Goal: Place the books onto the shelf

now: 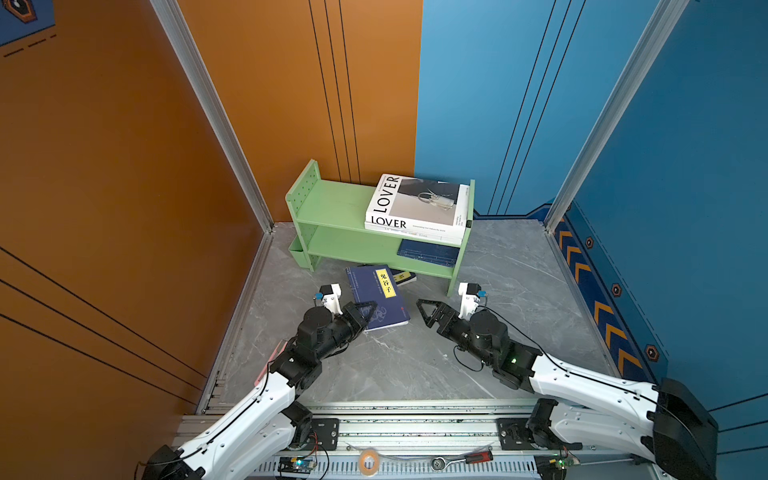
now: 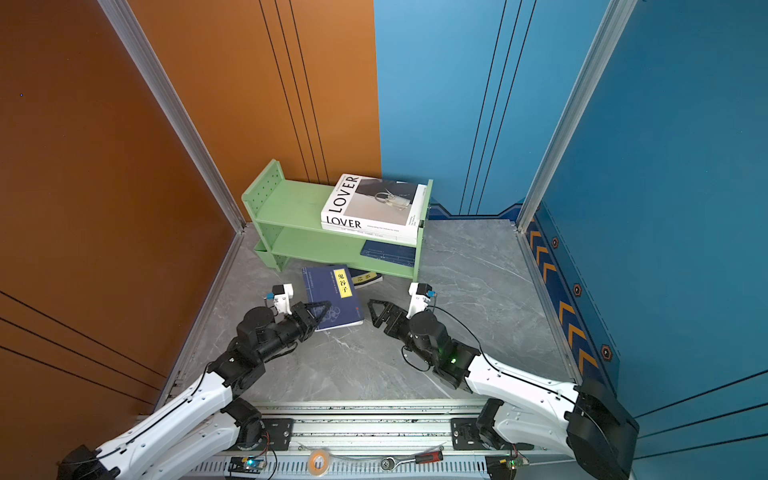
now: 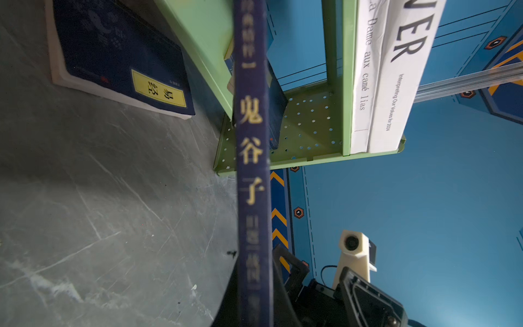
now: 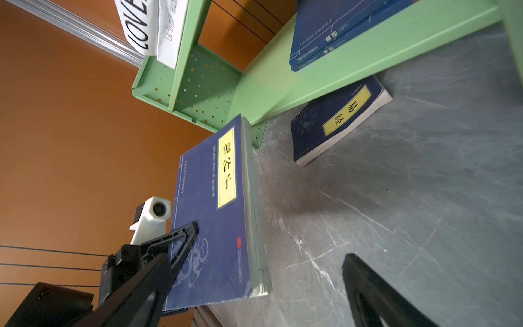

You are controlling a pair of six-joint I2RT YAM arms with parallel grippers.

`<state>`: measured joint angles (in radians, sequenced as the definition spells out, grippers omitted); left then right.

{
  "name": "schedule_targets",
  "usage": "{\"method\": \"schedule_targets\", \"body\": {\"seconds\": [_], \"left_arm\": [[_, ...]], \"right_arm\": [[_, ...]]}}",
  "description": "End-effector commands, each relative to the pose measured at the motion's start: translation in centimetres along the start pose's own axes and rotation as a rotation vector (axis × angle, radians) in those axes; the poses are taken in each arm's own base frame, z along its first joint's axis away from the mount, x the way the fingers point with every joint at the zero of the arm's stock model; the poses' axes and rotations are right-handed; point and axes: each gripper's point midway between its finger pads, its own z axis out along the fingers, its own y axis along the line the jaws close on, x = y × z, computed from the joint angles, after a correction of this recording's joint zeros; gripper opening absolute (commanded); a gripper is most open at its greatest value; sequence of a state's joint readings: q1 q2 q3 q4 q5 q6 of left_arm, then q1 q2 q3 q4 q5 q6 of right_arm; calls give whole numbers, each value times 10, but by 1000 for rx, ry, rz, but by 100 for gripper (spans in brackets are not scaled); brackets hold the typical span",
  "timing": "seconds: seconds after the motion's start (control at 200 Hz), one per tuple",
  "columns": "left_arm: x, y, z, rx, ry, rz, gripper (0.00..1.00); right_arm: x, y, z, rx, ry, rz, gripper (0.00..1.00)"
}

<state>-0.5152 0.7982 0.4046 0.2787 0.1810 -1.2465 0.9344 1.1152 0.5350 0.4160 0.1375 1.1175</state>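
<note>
Grey marbled floor [image 1: 519, 291] is seen in both top views, boxed by orange and blue walls, w/ the green shelf [image 1: 332, 208] set at the back. On its top tier, right end, the LOVER book [image 1: 419, 199] is stacked flat on a white book [image 1: 415, 235]. A shelved navy book [image 1: 428, 251] is laid on the lower tier. The floor book [image 1: 404, 276], also navy, is part-hidden under the shelf front. The held book [image 1: 376, 295], navy w/ a yellow label, is clamped at its near corner by the left gripper [image 1: 368, 311]. The right gripper [image 1: 424, 313] is poised near it, jaws spread, nothing between them.

Left wrist view: the held book [image 3: 252, 158] is shown spine-on, and the right gripper [image 3: 322, 280] is confirmed open.

Right wrist view: a shadow is cast on the floor beside the held book [image 4: 215, 215], so its near end is judged raised; far-end contact cannot be told.

Handling, as judged: a thin paperback, prob. light but floppy, cover smooth. Droop or twist is likely from a corner grip, so a mid-spine hold is preferred, or support under the free edge.
</note>
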Motion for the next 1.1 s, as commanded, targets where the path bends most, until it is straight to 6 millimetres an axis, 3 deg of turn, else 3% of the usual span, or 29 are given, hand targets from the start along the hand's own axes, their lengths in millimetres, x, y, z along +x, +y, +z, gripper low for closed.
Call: {"method": "schedule_targets", "body": {"seconds": [0.0, 0.441, 0.936, 1.096], "left_arm": [[-20, -38, 0, 111, -80, 27, 0], [-29, -64, 10, 223, -146, -13, 0], [-14, -68, 10, 284, -238, -78, 0], [-12, -68, 12, 282, -234, -82, 0]], "right_arm": [[5, 25, 8, -97, 19, 57, 96], [16, 55, 36, -222, 39, 166, 87], [24, 76, 67, -282, 65, 280, 43], [28, 71, 76, -298, 74, 325, 28]]}}
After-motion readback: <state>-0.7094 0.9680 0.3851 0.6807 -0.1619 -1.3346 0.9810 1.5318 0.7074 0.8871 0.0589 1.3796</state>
